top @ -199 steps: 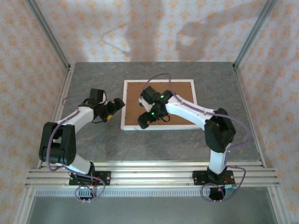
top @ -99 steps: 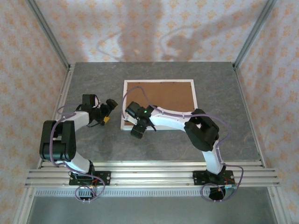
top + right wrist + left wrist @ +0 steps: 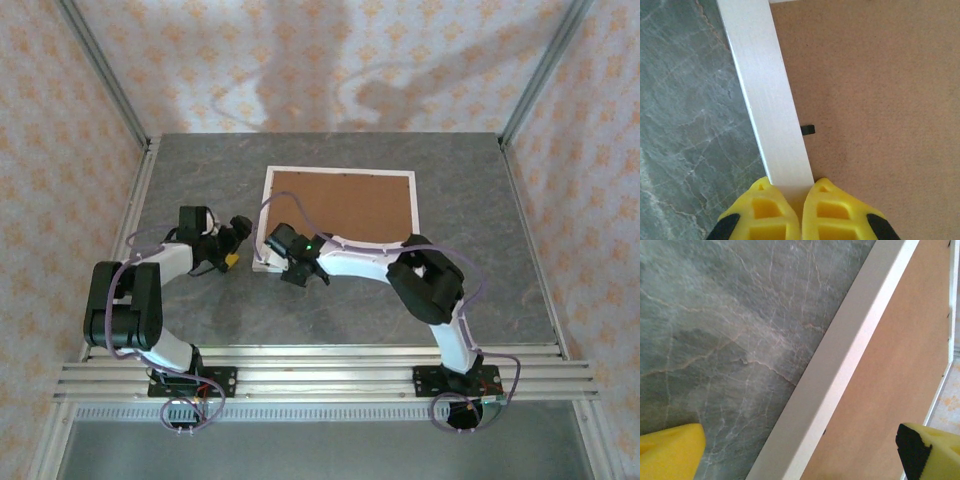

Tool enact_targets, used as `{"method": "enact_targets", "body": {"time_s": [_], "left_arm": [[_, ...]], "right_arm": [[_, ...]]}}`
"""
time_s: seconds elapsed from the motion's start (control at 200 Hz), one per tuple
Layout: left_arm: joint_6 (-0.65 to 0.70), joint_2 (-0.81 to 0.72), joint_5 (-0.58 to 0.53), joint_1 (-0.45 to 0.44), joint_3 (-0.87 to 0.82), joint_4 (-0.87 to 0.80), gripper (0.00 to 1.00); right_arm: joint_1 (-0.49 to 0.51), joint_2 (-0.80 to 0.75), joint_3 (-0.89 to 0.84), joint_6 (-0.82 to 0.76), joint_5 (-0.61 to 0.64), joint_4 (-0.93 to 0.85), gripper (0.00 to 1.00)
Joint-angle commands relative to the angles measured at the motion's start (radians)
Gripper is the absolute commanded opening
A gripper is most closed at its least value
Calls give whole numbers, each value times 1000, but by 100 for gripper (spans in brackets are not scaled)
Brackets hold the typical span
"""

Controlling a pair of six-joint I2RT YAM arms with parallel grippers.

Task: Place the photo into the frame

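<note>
1. Left pincer (image 3: 238,244): from overhead, just beside the left rail of the frame (image 3: 340,172), close to its near-left corner. From the left wrist view, finer detail: yellow fingertips (image 3: 670,452) spread wide, released, straddling the white rail, gripping nothing.
2. Frame flat on the surface (image 3: 200,170), centre-far, with brown backing board (image 3: 340,205) facing up inside the white moulding.
3. Right pincer (image 3: 801,196): clenched, tips together over the near rail by the near-left corner. Can't tell whether actually pinching the rail. From the right wrist view, small black tab (image 3: 808,129) on the board just beside the rail.
4. Versus 1 s ago: right pincer off the board, now at that corner. Left pincer backed off slightly leftward. Frame roughly unmoved.
5. Open surface left, near and right of the frame, with a narrower strip behind.
</note>
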Motion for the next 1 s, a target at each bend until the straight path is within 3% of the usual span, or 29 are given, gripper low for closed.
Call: {"method": "enact_targets", "body": {"time_s": [0.0,0.22,0.736,0.996], "left_arm": [[27,-25,6,-15,-31,-36,99],[19,-41,-24,-67,-57,-51,99],[-78,-61,-32,-106,-103,53,97],[-211,-84,-10,-126,-153,243,90]], "right_arm": [[-12,76,1,59,-130,-144,0],[-13,-41,44,88,-145,-98,0],[-19,-153,63,165,-149,-16,0],[-21,-161,47,213,-176,25,0]]}}
